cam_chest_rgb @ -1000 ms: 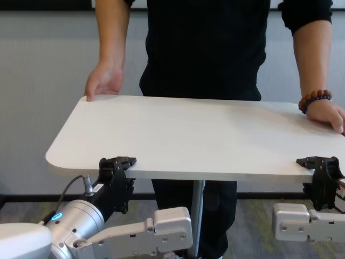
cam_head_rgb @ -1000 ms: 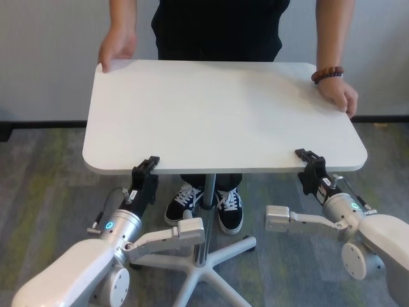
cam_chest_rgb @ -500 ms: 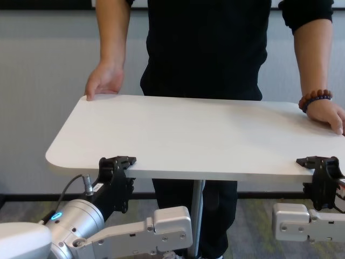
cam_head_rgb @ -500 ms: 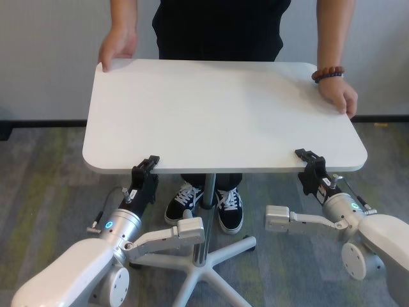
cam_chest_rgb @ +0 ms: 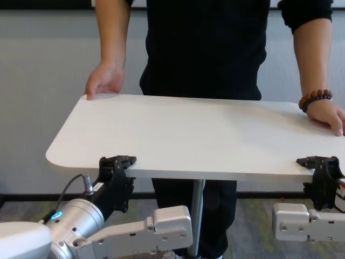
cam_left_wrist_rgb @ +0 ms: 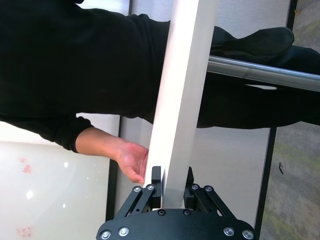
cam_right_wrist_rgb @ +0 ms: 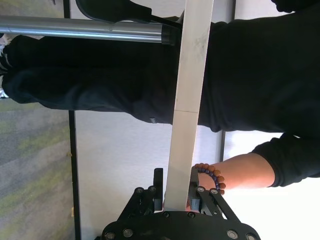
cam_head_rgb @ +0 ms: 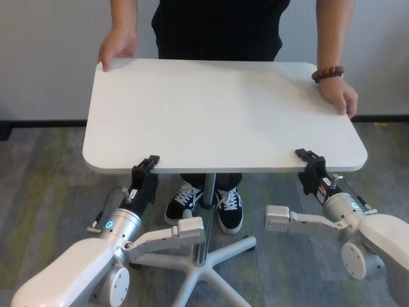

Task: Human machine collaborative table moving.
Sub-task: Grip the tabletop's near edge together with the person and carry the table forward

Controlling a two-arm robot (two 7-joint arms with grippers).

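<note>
The white table (cam_head_rgb: 220, 112) stands between me and the human (cam_head_rgb: 217, 29), its top also in the chest view (cam_chest_rgb: 194, 132). My left gripper (cam_head_rgb: 146, 167) is shut on the near edge of the table, left of the pole leg (cam_head_rgb: 209, 188). My right gripper (cam_head_rgb: 308, 160) is shut on the same edge near the right corner. Each wrist view shows the board edge-on (cam_left_wrist_rgb: 177, 100) (cam_right_wrist_rgb: 190, 90), clamped between that arm's jaws. The human in a black shirt holds the far corners with both hands (cam_head_rgb: 117, 48), a beaded bracelet (cam_head_rgb: 327, 74) on one wrist.
A white star-shaped base (cam_head_rgb: 208, 259) spreads on the grey-green carpet under the table, beside the human's black sneakers (cam_head_rgb: 204, 203). A pale wall with a dark skirting (cam_head_rgb: 41, 125) runs behind the human.
</note>
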